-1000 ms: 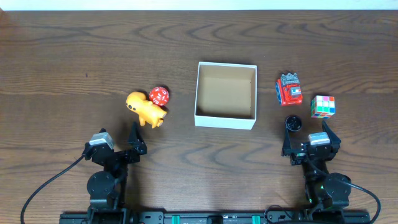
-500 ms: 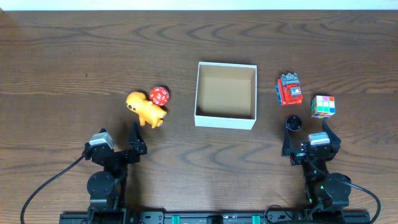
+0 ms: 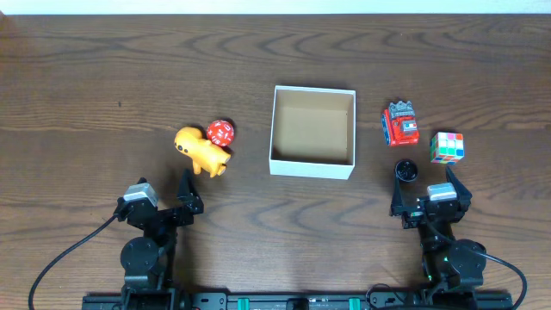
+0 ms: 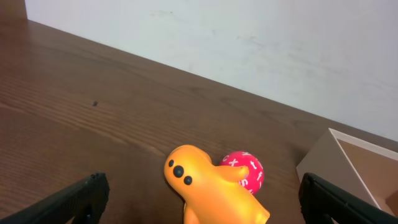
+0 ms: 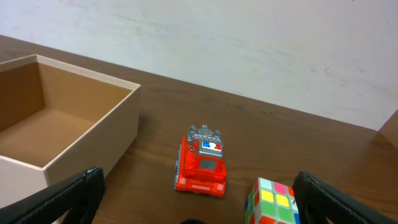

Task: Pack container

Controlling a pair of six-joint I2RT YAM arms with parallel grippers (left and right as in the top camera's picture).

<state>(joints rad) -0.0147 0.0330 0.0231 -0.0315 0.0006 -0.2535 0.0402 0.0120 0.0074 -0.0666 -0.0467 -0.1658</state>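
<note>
Container [image 3: 312,166] sat empty between orange dog [image 3: 201,151] and red truck [image 3: 400,125], presumably for either arm's reach; left gripper [image 3: 164,196] and right gripper [image 3: 427,196] gaped, empty

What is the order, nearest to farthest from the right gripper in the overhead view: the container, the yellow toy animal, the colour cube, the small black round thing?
1. small black round thing, just ahead of the right gripper.
2. colour cube, ahead, to its right.
3. container, in the middle.
4. yellow toy animal, far left side.
</note>
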